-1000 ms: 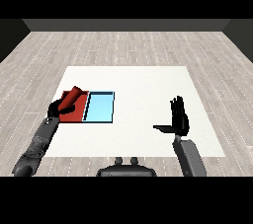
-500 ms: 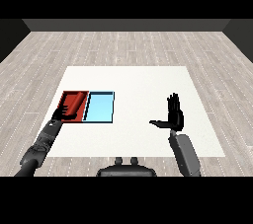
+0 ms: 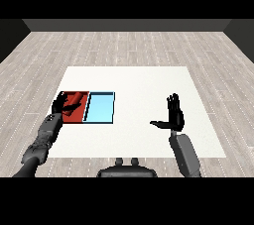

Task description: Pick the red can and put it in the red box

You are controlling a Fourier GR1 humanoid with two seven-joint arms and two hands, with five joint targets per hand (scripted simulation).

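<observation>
The red tray [image 3: 74, 115] lies on the white bench [image 3: 139, 85], and the light blue tray [image 3: 100, 108] sits just beside it, touching along one long edge; the red can [image 3: 75, 101] lies tilted inside the red tray, toward its far half; the left hand [image 3: 60, 104] rests over the red tray's outer edge, just beside the can, its fingers spread and relaxed rather than wrapped round the can, though whether a fingertip touches the can cannot be told; the left grey forearm [image 3: 43, 137] runs from the red tray's near corner down toward the lower corner of the view; the right hand [image 3: 173, 114] hovers well apart from the red tray, past the blue tray, upright with straight fingers and the thumb jutting toward the trays, holding nothing.
</observation>
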